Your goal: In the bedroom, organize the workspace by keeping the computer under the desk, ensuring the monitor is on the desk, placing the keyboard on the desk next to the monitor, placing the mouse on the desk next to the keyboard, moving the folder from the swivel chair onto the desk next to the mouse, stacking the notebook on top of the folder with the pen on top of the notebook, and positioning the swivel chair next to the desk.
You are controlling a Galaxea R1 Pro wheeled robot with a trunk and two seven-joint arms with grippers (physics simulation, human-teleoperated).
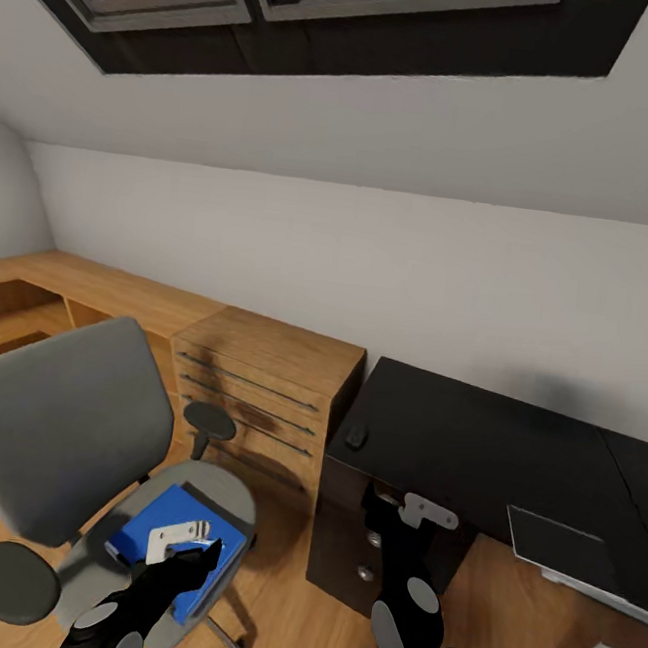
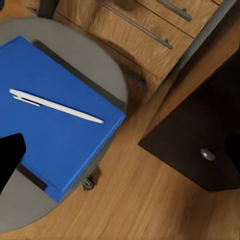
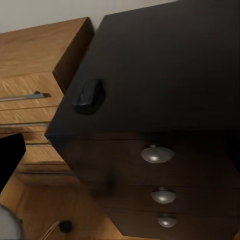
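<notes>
- Swivel chair stands at the near left, its grey back toward the far left wall and its round seat turned toward the robot; on castors, it will likely roll or spin if the seat is pushed sideways.
- Folder, bright blue and flat, lies on that seat with one corner reaching toward the seat's right edge. It looks light and thin, probably a little flexible, with a smooth cover that may slip; I judge the overhanging right corner or edge the best place to pinch.
- Pen, a thin white stick, lies loose across the folder in the left wrist view. It is light and would roll off if the folder tilts, so lifting it first seems safer.
- Left gripper hovers just over the folder; whether its jaws are spread or closed I cannot tell.
- Oak dresser stands against the far wall between chair and desk.
- Mouse, small and dark, sits near the left edge of the black desk, above the knobbed drawers.
- Right gripper hangs in front of the drawer unit; its jaw state is unclear.
- Monitor lies at the desk's near right.
</notes>
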